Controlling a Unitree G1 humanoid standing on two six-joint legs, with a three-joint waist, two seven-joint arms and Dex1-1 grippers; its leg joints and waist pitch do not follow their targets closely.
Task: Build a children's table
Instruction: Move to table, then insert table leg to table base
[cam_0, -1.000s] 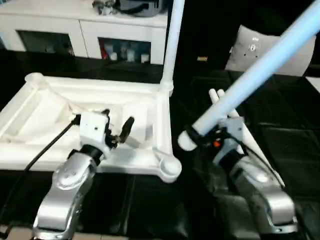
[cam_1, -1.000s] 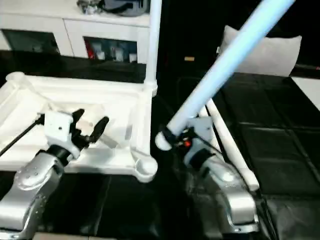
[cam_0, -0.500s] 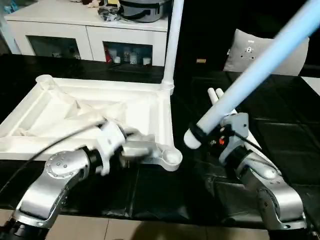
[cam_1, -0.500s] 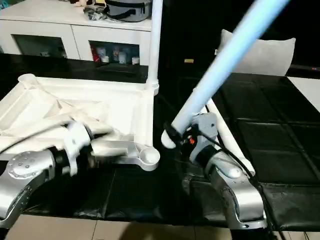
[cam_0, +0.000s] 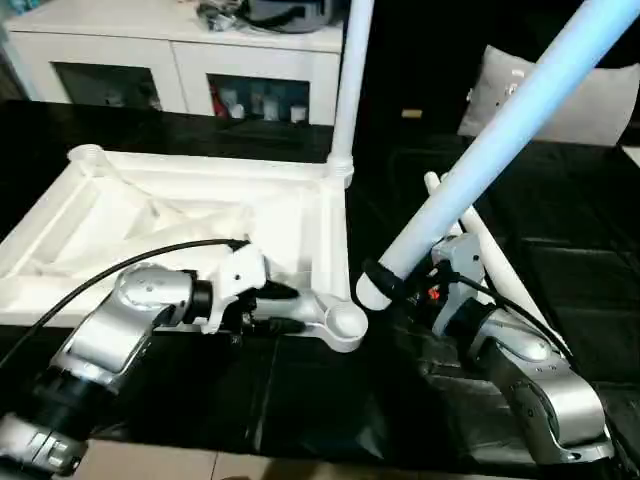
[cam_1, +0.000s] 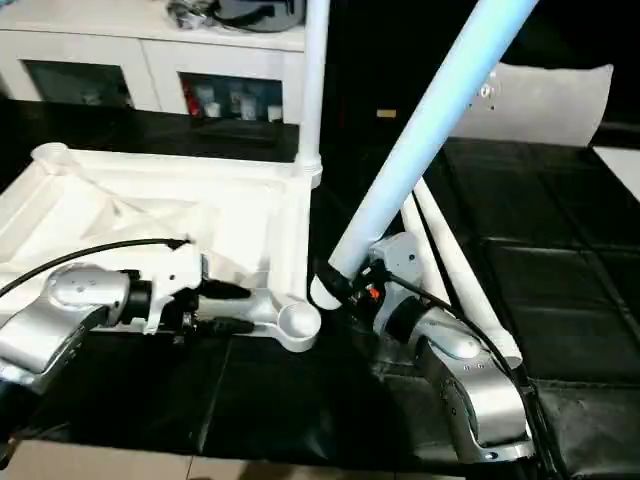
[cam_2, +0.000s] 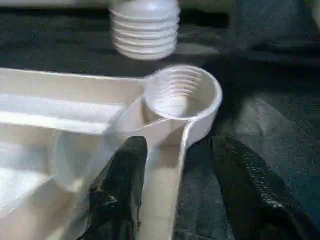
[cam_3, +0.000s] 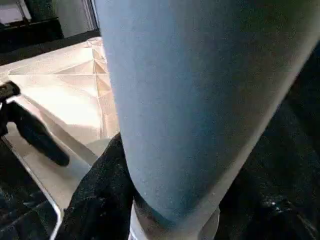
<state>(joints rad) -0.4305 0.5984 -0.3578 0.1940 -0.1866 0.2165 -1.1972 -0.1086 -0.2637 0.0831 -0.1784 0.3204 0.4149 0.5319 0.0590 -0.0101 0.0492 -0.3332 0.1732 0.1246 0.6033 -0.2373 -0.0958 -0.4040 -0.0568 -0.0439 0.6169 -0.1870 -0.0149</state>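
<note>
The upturned white tabletop, ribbed inside, lies on the black table, left gripper straddling its rim beside a threaded round socket, fingers apart, while the right gripper clamps a smooth tapered leg.

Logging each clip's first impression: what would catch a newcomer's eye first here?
The long white leg slanting up across the right side, held near its lower end by the right gripper. Next, the upturned white table top on the left, one leg already upright at its far corner, the left gripper straddling the rim beside the empty near corner socket.
</note>
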